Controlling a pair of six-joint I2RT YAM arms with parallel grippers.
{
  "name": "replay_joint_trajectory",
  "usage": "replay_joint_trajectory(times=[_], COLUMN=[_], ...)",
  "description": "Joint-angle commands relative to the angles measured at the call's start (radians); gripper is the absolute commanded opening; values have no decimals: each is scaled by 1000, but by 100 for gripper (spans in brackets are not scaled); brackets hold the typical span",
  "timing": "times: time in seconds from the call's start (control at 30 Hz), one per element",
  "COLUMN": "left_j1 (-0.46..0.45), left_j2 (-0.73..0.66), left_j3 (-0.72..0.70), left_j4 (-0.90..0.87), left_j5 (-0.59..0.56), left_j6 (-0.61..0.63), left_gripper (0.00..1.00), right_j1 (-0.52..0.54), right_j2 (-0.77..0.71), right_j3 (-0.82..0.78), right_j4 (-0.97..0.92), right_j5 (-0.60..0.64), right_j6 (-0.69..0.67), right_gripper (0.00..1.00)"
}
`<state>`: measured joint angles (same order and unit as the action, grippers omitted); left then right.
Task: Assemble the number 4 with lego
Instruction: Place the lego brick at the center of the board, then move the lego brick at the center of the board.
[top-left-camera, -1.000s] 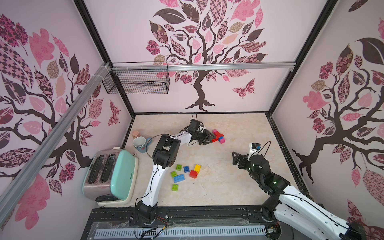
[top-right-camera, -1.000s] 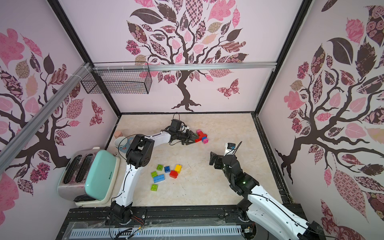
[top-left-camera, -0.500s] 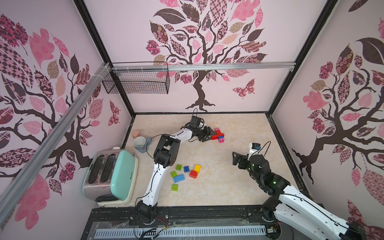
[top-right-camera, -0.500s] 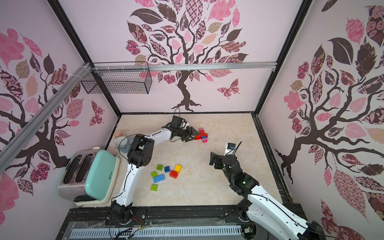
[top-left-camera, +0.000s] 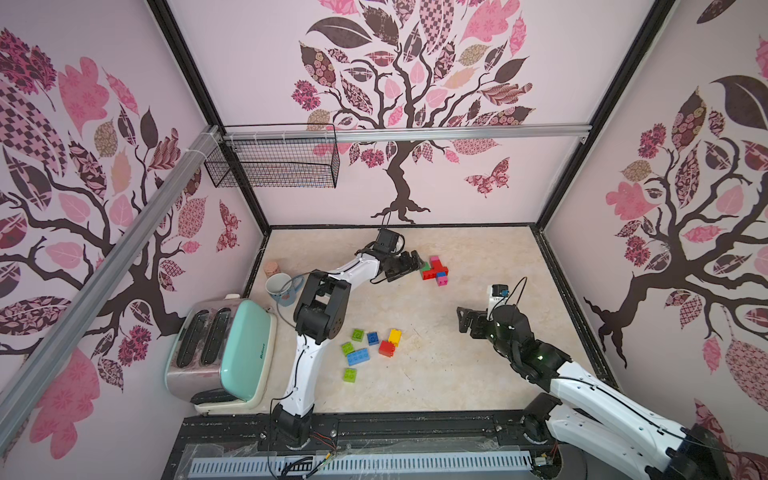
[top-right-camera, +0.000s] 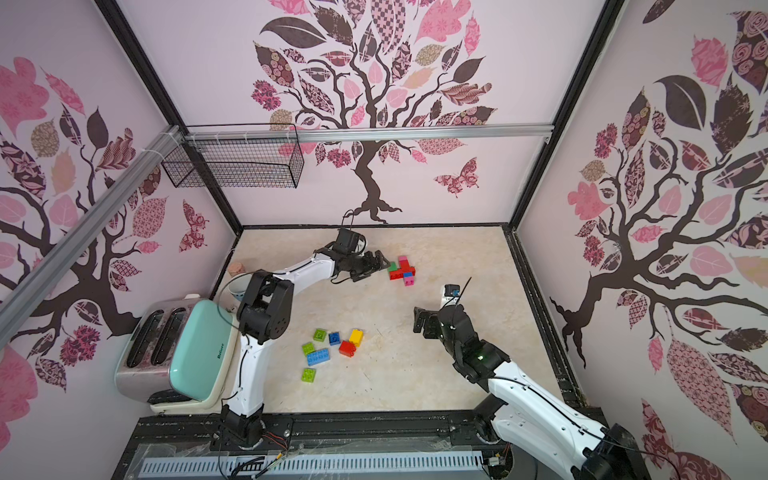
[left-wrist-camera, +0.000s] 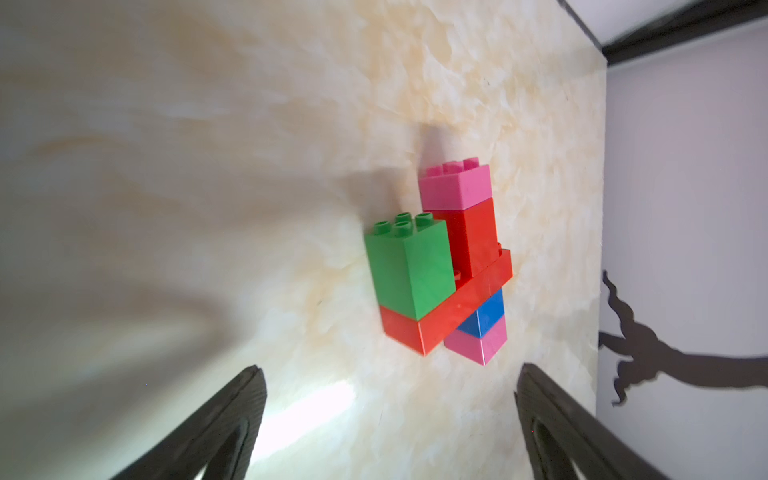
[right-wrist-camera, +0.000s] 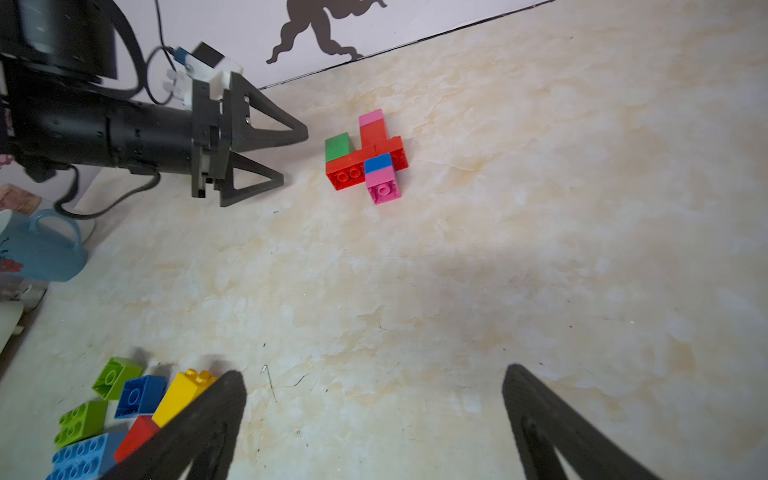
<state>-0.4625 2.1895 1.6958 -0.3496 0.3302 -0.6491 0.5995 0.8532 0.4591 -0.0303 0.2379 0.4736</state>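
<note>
Your left fingers (right-wrist-camera: 297, 135) stand wide and empty, just beside the lego 4 (right-wrist-camera: 368, 156) lying flat on the tabletop (right-wrist-camera: 540, 249). Your right fingers (right-wrist-camera: 216, 399) gape empty too, well apart from it. The 4 looks complete, and the spare bricks (top-left-camera: 370, 345) lie unused.

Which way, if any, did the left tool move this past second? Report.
Yes. The left tool has come off the lego figure, which has turned a little, and shifted slightly toward the back wall.
</note>
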Motion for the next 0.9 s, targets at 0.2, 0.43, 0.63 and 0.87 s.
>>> replay_joint_trajectory(times=[0.2,0.43,0.63,0.87], left_j1=[-89,-92,44,124], left_j2=[-543,-834,-1006,-964], left_j3=[-447,-723,-898,-945], left_j4=[-149,-282,-366,-441], left_j5=[-667,-788,-723,-610], left_j6=[165,39,-181,-190], left_gripper=[98,98,98,98], right_j1=[5,185,323,359], right_j2=[346,658,870,1028], right_j3=[140,360,541,677], right_j4=[152,132,129,112], right_j5=[-432,-435,-395,-359], right_j6=[-72,-270,-416,-495], right_gripper=[99,100,97,80])
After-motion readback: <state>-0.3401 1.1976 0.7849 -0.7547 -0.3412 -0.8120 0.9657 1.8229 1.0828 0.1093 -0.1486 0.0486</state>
